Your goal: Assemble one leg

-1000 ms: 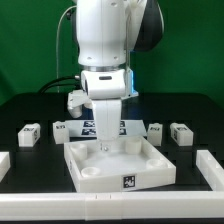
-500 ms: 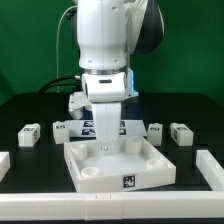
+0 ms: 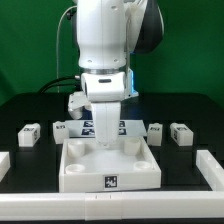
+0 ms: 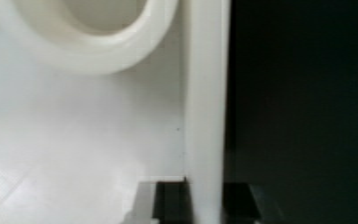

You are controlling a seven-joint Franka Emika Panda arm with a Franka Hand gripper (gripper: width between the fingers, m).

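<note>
End effector (image 4: 206, 205): clamped on the wall of the white tray (image 3: 78, 178), frame centre | leg (image 3: 29, 133): on table (image 3: 30, 162), middle left

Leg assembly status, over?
Gripper shut on tray wall. Legs loose on table, none held. Nothing blocking them.

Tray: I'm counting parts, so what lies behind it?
Behind the tray lies the marker board, with a leg off each end. The arm covers the board's middle, so anything there is hidden.
</note>
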